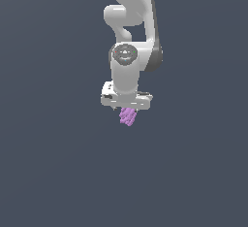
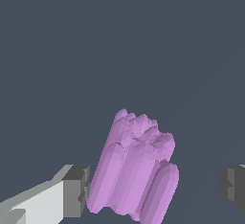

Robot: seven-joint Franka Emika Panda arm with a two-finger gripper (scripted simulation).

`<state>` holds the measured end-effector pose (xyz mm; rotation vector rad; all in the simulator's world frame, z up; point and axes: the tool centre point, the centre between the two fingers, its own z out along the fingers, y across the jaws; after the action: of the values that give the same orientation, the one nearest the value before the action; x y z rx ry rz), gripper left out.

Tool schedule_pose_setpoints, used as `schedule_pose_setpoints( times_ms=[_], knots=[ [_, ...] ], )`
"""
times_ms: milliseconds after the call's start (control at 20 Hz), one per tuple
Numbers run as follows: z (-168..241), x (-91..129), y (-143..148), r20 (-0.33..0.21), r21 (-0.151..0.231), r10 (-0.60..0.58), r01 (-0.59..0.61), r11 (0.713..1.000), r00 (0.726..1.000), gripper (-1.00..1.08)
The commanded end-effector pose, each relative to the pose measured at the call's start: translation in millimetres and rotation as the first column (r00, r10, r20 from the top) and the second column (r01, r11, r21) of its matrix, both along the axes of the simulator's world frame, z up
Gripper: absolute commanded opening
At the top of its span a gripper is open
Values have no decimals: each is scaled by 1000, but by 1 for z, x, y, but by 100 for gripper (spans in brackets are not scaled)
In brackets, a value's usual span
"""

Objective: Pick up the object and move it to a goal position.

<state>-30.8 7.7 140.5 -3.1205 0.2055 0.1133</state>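
The object [image 1: 128, 117] is a small light-purple lumpy cluster with ridged lobes, directly below my white gripper [image 1: 127, 107] in the exterior view. In the wrist view the object [image 2: 136, 170] stands tilted between the two fingers. My gripper [image 2: 155, 188] is open around it. One grey fingertip [image 2: 76, 189] is right next to the object's side, touching or nearly so. The other fingertip [image 2: 233, 184] stands clearly apart from it, with a gap between them. In the exterior view the fingertips just show below the hand, one on each side of the object.
The arm [image 1: 131, 37] comes down from the top of the exterior view. A plain dark grey-blue surface [image 1: 58, 163] fills the surroundings in both views. No other objects or goal marker show.
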Motion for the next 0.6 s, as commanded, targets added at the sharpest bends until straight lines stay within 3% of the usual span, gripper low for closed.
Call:
schedule_pose_setpoints(
  times_ms=[0,550],
  knots=[
    [1,-3,2,8,-6,-44,44,999,999,100],
    [4,-16,12,53,-19,-262,263,965,964,100]
  ],
)
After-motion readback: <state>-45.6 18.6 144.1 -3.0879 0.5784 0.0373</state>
